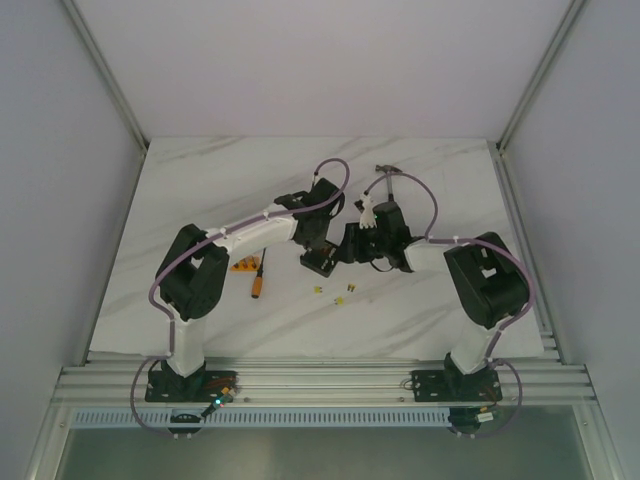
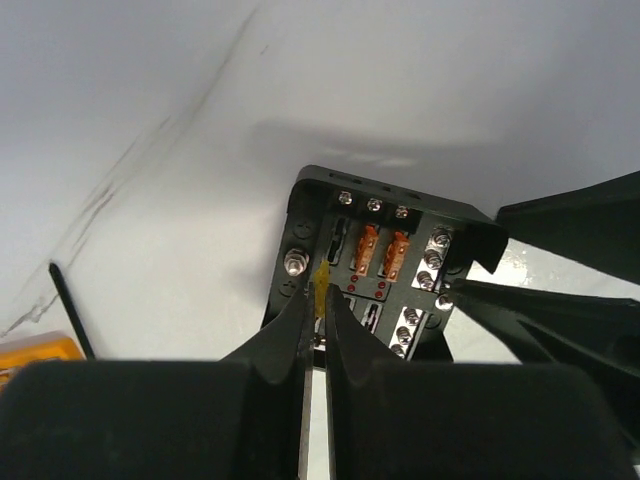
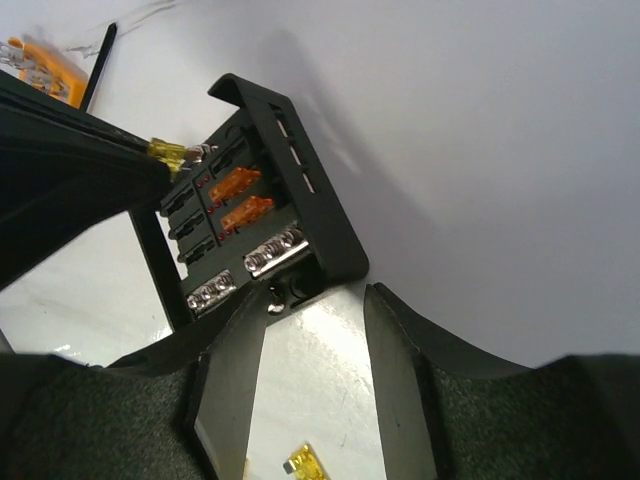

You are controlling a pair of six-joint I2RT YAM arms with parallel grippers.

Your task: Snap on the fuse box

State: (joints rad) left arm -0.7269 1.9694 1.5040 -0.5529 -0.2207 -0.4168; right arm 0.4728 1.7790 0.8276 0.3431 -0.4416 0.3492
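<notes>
The fuse box (image 2: 385,262) is a black square box with two orange fuses and silver screw terminals; no lid shows on it. It lies mid-table in the top view (image 1: 324,264), between both grippers. My left gripper (image 2: 315,300) is shut on a small yellow fuse (image 2: 322,282) and holds it at the box's left row of slots; this also shows in the right wrist view (image 3: 170,153). My right gripper (image 3: 315,295) is open at the box's (image 3: 270,200) near edge, its left fingertip (image 3: 255,310) touching the corner by the terminals.
A flat orange block (image 1: 243,266) and an orange-handled screwdriver (image 1: 258,278) lie left of the box. Loose yellow fuses (image 1: 338,300) are scattered just in front of it; one (image 3: 305,462) lies near my right gripper. Metal frame rails border the white marble table (image 1: 200,180).
</notes>
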